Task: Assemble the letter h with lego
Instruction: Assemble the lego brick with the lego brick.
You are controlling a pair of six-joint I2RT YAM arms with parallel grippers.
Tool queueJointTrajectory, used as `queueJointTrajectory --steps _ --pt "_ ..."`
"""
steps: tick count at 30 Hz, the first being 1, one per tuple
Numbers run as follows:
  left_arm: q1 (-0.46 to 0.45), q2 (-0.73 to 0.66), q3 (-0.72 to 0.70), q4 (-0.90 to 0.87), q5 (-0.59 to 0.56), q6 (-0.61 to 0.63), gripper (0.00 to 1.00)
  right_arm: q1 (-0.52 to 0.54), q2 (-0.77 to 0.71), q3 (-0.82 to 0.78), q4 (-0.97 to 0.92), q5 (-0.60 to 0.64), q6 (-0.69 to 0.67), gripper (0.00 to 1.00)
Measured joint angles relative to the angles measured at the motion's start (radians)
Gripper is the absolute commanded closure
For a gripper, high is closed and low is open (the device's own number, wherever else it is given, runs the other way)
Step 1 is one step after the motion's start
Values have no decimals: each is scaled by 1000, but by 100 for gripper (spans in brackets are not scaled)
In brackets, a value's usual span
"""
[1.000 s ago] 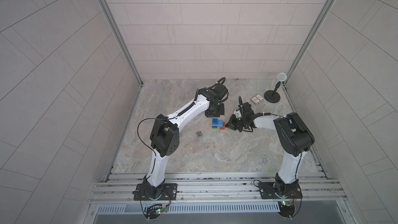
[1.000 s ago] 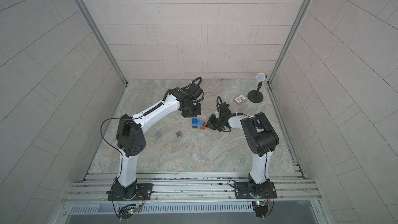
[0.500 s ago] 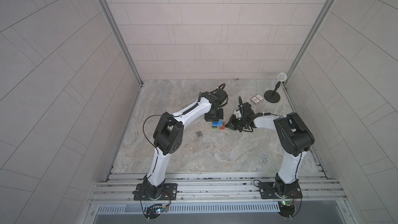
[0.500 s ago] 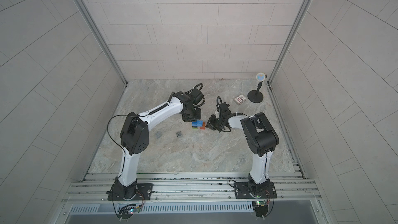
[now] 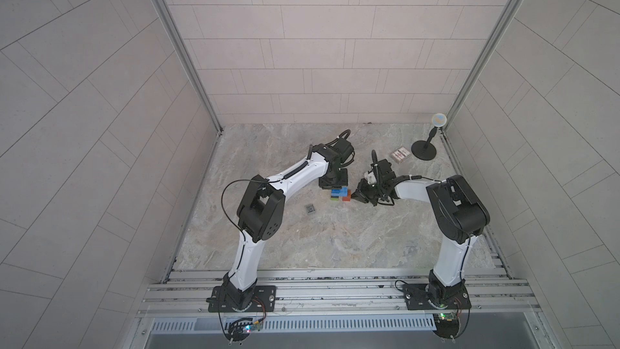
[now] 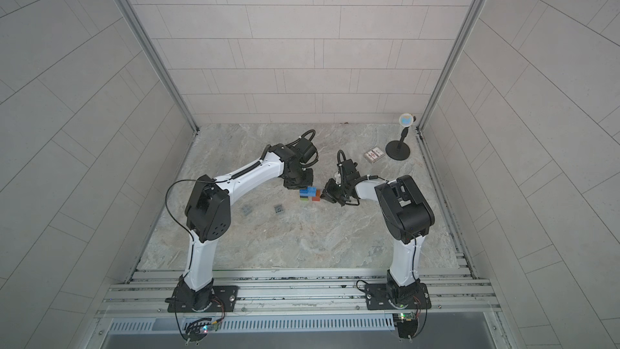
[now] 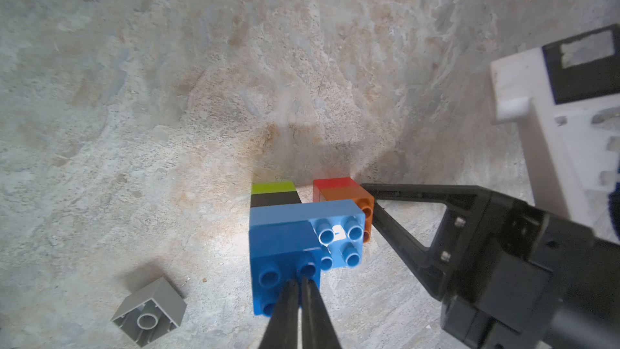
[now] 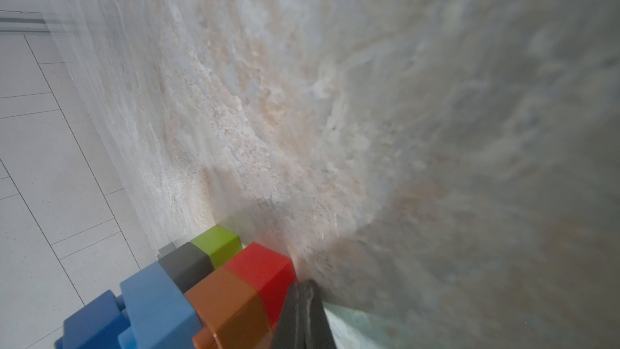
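Bricks of the letter h (image 5: 339, 194) are standing joined and upright near the middle of the table (image 5: 335, 240). The tall column is being made up, from the table upward, of the lime brick (image 7: 272, 188), black brick (image 7: 273, 199), light blue brick (image 7: 295, 216) and dark blue brick (image 7: 281, 253). The short leg is being made up of the red brick (image 8: 265, 270) under the orange brick (image 8: 228, 310). The light blue brick's long axis is running from 9 to 3 o'clock in both top views, bridging the two legs.

The dark blue brick's studded top is being touched from above by the left pincer (image 7: 300, 285). Its fingers (image 7: 288, 303) are barely spread: a thin slit is showing and nothing is being pinched. At 3 o'clock of the letter h, the right pincer (image 8: 303, 288) is being held pressed together, its tip against the short leg's outer side, apparently as a brace.

A grey brick (image 5: 311, 208) is lying loose at about 8 o'clock from the letter h, tipped so that its hollow underside is showing in the left wrist view. A second grey brick (image 6: 247, 210) is lying farther out toward 9 o'clock. By this layout, the column is probably waiting to be capped in grey. The nearer grey brick is lying on the side of the left arm (image 5: 295, 176), and it would need righting, studs up, before being pressed on.
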Motion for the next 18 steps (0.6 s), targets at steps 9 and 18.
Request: queueJointTrajectory --steps 9,18 --pt "25 13 69 -9 60 5 76 0 0 2 -3 0 -8 100" --pt "46 26 68 -12 71 18 83 0 0 2 -4 1 -10 100"
